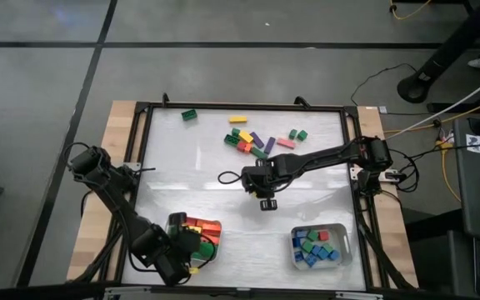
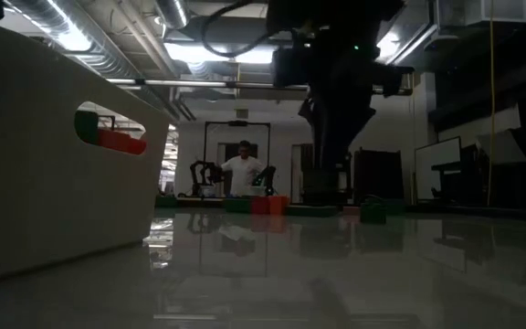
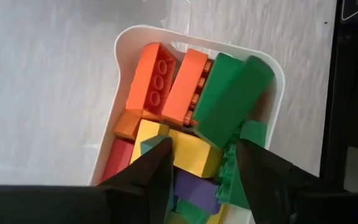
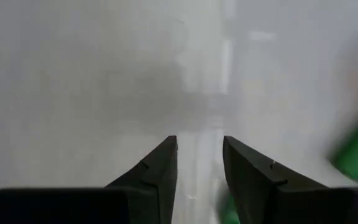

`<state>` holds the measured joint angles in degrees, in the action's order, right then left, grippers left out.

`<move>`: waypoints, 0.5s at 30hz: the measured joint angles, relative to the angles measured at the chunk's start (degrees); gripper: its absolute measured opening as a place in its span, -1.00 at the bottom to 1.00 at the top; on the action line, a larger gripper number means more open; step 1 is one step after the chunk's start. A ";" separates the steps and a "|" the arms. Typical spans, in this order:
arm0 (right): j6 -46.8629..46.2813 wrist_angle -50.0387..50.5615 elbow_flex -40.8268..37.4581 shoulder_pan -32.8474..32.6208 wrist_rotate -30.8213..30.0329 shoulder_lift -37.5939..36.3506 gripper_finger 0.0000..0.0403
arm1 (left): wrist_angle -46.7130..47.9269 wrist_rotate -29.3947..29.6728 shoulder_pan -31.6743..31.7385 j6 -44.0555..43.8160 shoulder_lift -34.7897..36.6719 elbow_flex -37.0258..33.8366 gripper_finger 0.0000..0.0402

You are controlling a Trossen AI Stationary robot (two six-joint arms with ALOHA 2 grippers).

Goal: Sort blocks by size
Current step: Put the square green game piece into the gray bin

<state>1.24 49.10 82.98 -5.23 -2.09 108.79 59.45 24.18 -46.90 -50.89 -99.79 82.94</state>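
From above, loose blocks (image 1: 252, 140) lie on the desk (image 1: 190, 158); the right tool (image 1: 268, 202), apart and empty, hovers nearby. Wrist view: the left tool (image 3: 204, 168), apart, hangs over a tray (image 3: 124, 46) of long blocks. Light, rigid, slippery; best pinched across flat sides.
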 joint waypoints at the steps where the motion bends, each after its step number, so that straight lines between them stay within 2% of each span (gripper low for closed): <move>1: -0.98 0.97 0.00 0.05 -1.78 0.00 -0.37 | -0.03 0.00 0.15 0.47 0.00 -0.01 -0.19; 4: -3.87 5.56 0.00 0.87 -5.42 0.00 -0.37 | -0.05 0.02 0.45 2.08 -0.02 0.00 -0.19; 9: -9.19 11.83 -0.91 3.92 -4.85 0.04 -0.37 | -0.01 0.07 0.88 4.04 -0.02 0.00 -0.18; 15: -9.98 11.89 -1.33 7.72 -4.87 0.07 -0.37 | -0.03 0.20 1.62 6.40 -0.02 0.00 -0.18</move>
<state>-8.74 60.99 81.65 2.49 -6.96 108.86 59.42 24.38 -45.27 -44.49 -99.81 82.94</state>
